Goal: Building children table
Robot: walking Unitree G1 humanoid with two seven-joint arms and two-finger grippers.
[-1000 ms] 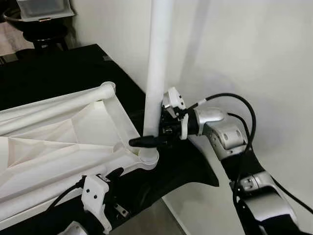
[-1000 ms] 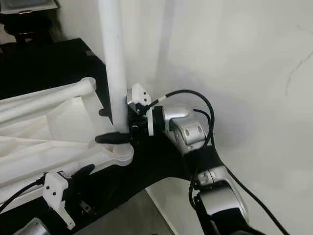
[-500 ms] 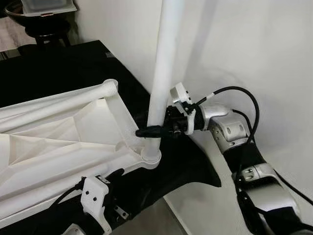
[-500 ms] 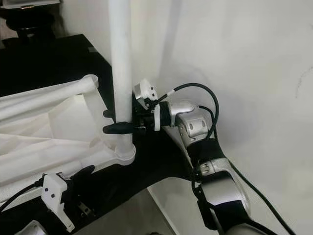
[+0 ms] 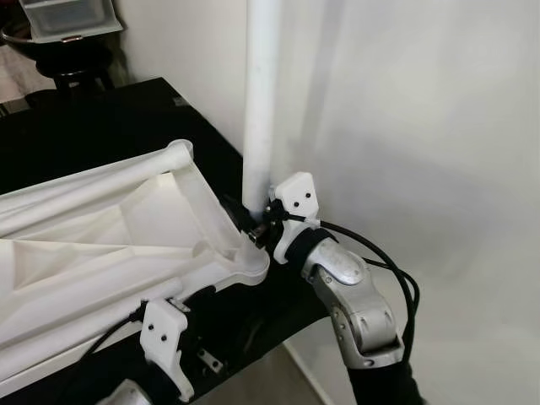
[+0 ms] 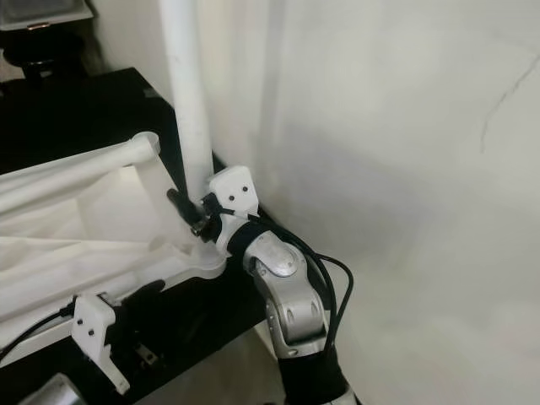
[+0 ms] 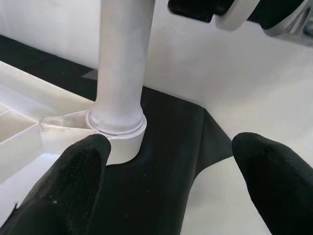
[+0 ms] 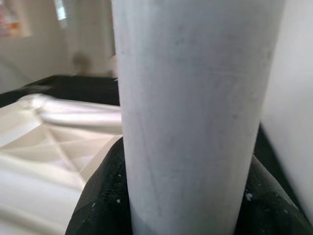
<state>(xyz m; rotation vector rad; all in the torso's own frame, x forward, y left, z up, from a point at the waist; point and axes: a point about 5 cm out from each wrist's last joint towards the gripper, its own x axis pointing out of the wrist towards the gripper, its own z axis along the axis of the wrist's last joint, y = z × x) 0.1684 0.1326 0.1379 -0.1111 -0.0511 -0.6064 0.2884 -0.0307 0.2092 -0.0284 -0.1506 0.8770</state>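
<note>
A white plastic tabletop (image 5: 93, 228) lies upside down on a black surface (image 5: 101, 118), its ribbed underside facing up. At the tabletop's near right corner, close to the black surface's right edge beside a white wall (image 5: 422, 126), a round socket (image 7: 120, 134) holds a white table leg (image 5: 257, 93) standing upright, its long axis vertical.

The left gripper (image 7: 171, 176) hovers low just in front of that socket, its two black fingers spread wide with nothing between them, the leg straight ahead of it.

The right gripper (image 5: 245, 221) is closed around the leg's base just above the socket, one finger on each side, so it is the arm placed to turn or press the leg home.
</note>
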